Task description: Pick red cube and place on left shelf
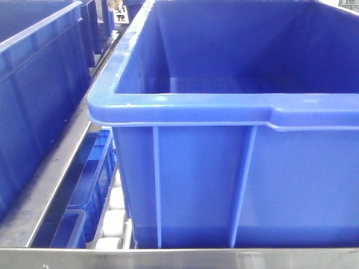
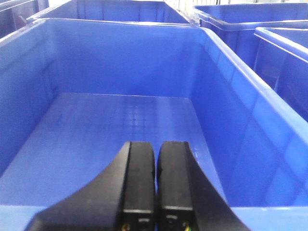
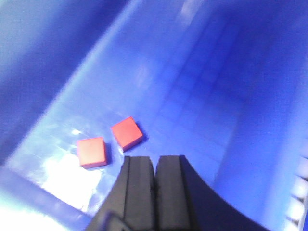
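Observation:
Two red cubes lie on the floor of a deep-blue crate in the right wrist view: one red cube (image 3: 127,133) just ahead of my right gripper (image 3: 155,160), another red cube (image 3: 92,151) to its left. My right gripper is shut and empty, hovering above and just behind them. The left gripper (image 2: 155,146) is shut with nothing in it, over the near rim of an empty blue crate (image 2: 125,125). The left shelf (image 1: 50,168) shows as a grey steel frame with white rollers (image 1: 116,199) under the blue crates.
A big blue crate (image 1: 235,106) fills the front view, with another crate (image 1: 33,84) to its left and smaller blue bins (image 1: 90,185) below. More blue crates (image 2: 284,53) stand to the right in the left wrist view. A steel rail (image 1: 179,259) runs along the bottom.

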Controlling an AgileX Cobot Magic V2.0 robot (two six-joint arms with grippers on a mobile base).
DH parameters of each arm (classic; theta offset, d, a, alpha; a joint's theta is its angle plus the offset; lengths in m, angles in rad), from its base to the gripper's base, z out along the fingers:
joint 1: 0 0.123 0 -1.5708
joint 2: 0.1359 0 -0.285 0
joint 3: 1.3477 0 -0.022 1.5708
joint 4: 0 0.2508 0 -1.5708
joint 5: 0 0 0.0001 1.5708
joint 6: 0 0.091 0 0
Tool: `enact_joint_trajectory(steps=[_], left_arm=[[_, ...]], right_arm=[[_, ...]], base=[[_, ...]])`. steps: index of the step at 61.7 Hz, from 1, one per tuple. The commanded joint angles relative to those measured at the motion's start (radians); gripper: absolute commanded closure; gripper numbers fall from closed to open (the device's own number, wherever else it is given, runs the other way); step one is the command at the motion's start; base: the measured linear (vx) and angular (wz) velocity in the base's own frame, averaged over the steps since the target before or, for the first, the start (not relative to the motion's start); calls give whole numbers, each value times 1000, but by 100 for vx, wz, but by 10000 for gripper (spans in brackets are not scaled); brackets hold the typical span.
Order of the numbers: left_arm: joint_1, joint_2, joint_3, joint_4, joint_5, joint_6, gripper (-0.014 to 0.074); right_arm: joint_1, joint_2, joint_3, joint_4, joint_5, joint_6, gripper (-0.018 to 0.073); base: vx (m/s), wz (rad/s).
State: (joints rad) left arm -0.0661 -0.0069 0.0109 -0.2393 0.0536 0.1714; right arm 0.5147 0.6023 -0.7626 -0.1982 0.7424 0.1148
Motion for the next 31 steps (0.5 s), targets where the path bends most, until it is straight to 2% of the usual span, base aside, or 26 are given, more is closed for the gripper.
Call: enact_joint_trajectory(steps=[1, 19, 31], left_arm=[[-4, -13, 24, -1, -85, 0, 495], [-4, -13, 24, -1, -85, 0, 495], [-4, -13, 24, -1, -84, 0, 495]], right_arm=[[-5, -140, 44, -25, -87, 16, 509], [-5, -494, 238, -25, -88, 46, 509], [-5, -601, 311, -24, -119, 51, 509]], base=[[0, 0], [0, 0], [0, 0]])
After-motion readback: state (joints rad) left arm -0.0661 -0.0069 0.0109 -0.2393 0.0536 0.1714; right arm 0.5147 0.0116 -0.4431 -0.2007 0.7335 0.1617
